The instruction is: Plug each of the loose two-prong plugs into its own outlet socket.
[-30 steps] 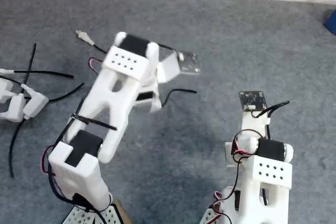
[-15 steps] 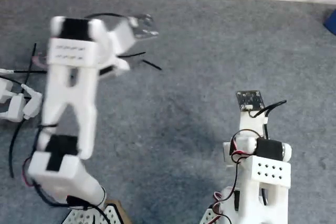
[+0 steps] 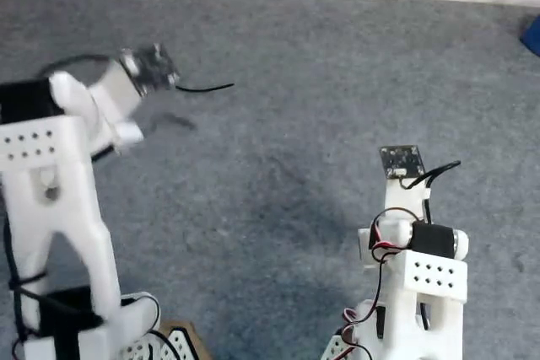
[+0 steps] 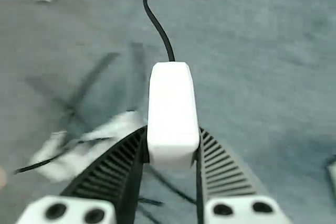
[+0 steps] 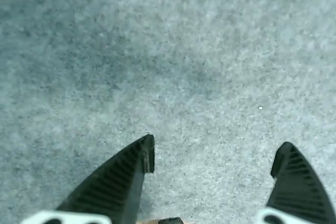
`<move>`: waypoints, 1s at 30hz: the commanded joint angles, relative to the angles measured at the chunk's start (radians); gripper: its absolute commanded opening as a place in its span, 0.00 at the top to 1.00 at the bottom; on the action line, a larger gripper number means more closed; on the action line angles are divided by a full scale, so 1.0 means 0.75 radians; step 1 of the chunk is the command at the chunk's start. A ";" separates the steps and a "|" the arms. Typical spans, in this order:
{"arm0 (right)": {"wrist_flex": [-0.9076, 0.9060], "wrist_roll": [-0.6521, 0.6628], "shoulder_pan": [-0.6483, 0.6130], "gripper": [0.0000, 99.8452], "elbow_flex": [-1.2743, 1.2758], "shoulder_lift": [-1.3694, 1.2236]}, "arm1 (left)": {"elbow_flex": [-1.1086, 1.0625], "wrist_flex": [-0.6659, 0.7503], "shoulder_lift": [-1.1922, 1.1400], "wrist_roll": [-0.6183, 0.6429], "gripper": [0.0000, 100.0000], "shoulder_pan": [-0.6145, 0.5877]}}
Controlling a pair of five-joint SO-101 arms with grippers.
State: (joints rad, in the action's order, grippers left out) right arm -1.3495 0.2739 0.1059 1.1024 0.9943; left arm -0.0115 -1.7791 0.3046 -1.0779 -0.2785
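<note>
Well, the left gripper (image 4: 171, 132) was clamped on a white plug (image 4: 169, 109) over the left side of the carpet (image 3: 295, 56). The right gripper (image 5: 216, 153) hung wide open above bare carpet on the right

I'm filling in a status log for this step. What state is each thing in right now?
left gripper: jaws shut on the white plug.
white plug: held between the jaws, not in a socket.
black cord: attached to the white plug, trailing away over the carpet.
right gripper: jaws open, holding nothing, above bare carpet.
white pieces: lying on the carpet, too blurred to tell more.
</note>
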 commanded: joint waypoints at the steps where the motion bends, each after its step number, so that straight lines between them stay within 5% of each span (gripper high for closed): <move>1: 0.003 -0.016 -0.026 0.66 -0.056 0.015 | -0.373 -0.010 0.128 0.045 0.99 0.249; 6: 0.001 -0.016 -0.060 0.66 -0.054 0.015 | -0.521 0.053 0.095 0.362 0.99 0.868; 10: 0.003 -0.016 -0.062 0.66 -0.030 0.015 | -0.500 0.239 0.009 0.516 0.99 1.143; 17: 0.019 -0.016 -0.062 0.66 -0.019 0.015 | -0.474 0.323 -0.224 0.550 0.82 1.171; 23: 0.019 -0.016 -0.058 0.66 -0.026 0.017 | -0.275 0.174 -0.236 0.426 0.81 1.081; 30: 0.019 -0.008 0.122 0.66 -0.028 0.019 | 0.132 0.125 -0.244 0.421 0.81 1.249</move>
State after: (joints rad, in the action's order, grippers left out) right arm -1.3495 0.2739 0.1105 1.1040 0.9943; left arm -0.0407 -1.6732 0.1174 -0.7541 0.6114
